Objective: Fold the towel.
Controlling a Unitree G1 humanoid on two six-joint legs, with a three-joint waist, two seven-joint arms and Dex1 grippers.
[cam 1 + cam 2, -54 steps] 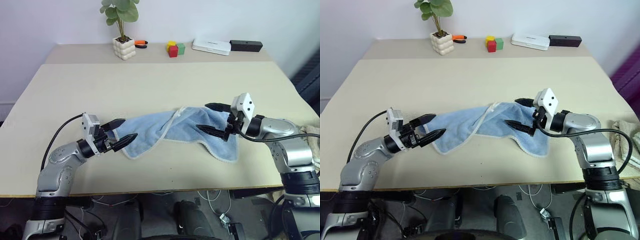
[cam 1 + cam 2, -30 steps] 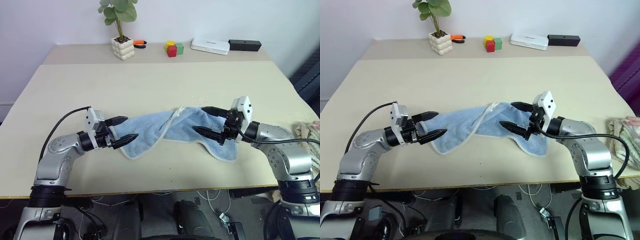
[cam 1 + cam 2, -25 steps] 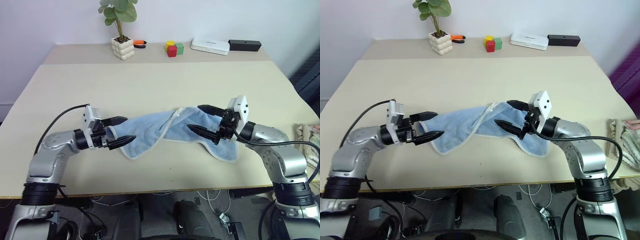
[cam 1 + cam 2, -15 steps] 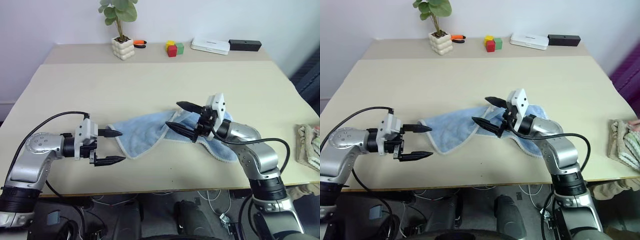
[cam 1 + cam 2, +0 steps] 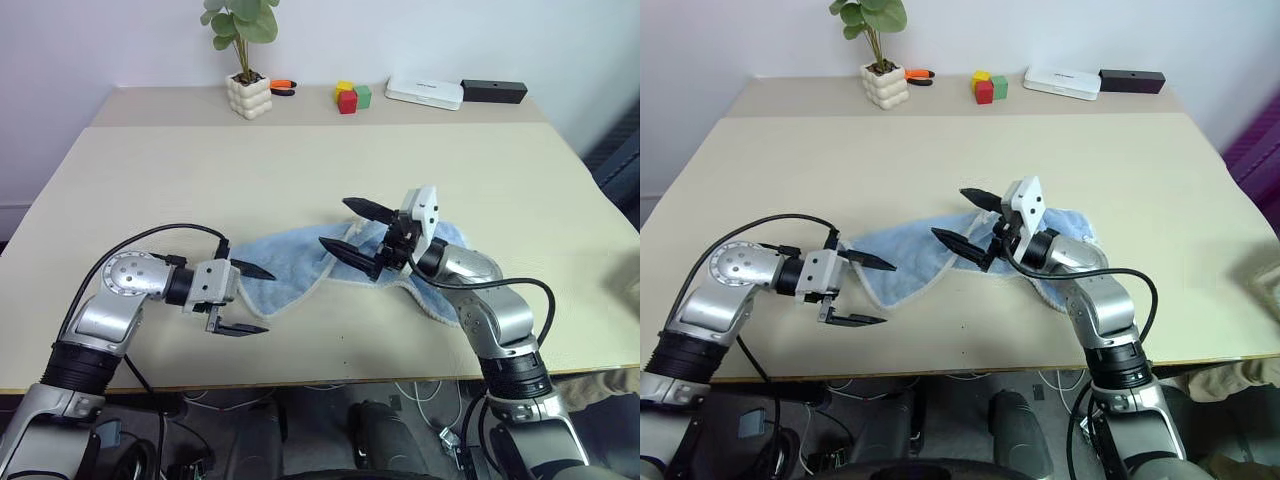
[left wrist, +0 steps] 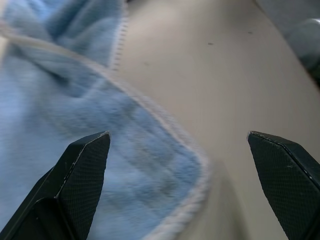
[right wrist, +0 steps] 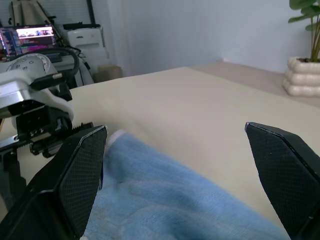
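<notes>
The towel (image 5: 300,262) lay rumpled across the middle of the table (image 5: 300,170). The left gripper (image 5: 247,300) hung with its fingers spread wide and empty just beside the towel's near left corner. The right gripper (image 5: 352,232) hovered over the towel's middle, likewise wide open and holding nothing.
</notes>
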